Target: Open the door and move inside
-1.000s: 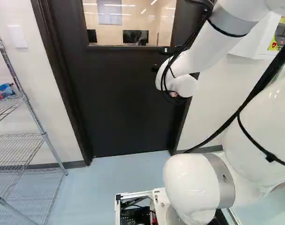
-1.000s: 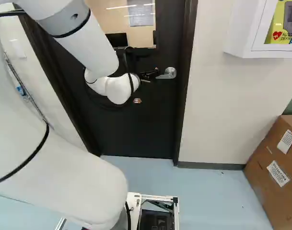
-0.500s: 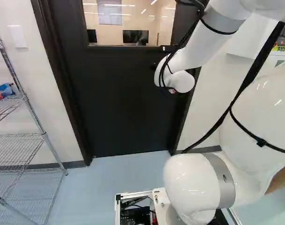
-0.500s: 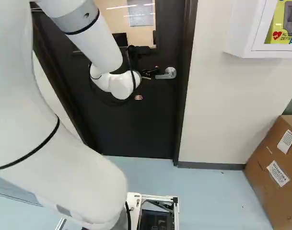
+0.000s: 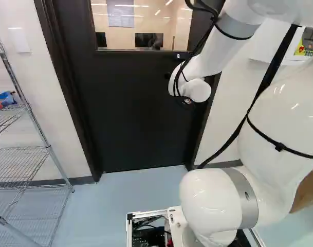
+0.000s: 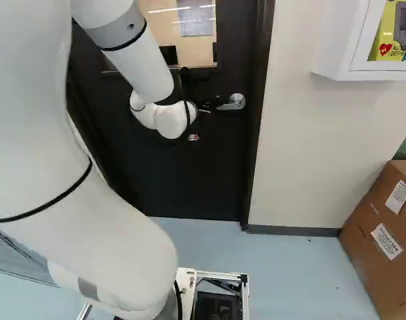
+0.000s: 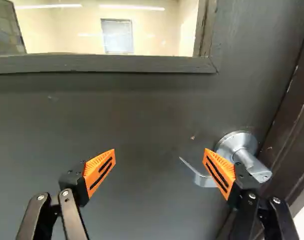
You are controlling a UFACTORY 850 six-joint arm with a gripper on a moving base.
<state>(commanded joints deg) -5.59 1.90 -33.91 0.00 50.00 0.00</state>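
Note:
The gripper (image 6: 211,105) is at the door's lever handle (image 6: 234,103) in the right base view, its dark fingers hard to make out there. Seen from the wrist, the gripper (image 7: 159,151) stands wide open with nothing gripped. One orange-padded finger (image 7: 220,172) overlaps the lever handle (image 7: 238,145); the lever's bent free end shows just inside that finger. Whether they touch, I cannot tell. The other finger (image 7: 99,170) is over bare door. The dark door (image 5: 130,113) stands closed in its frame, with a window (image 5: 141,25) in its upper part.
Wire shelving (image 5: 17,154) stands against the wall left of the door. On the wall to its right hangs a white cabinet (image 6: 333,50); a cardboard box (image 6: 383,247) sits on the floor beneath. The door frame (image 6: 256,133) runs close beside the handle.
The upper arm and elbow have swung left in the left base view and right in the right base view. The wrist has shifted slightly nearer the handle. The base and door have not moved.

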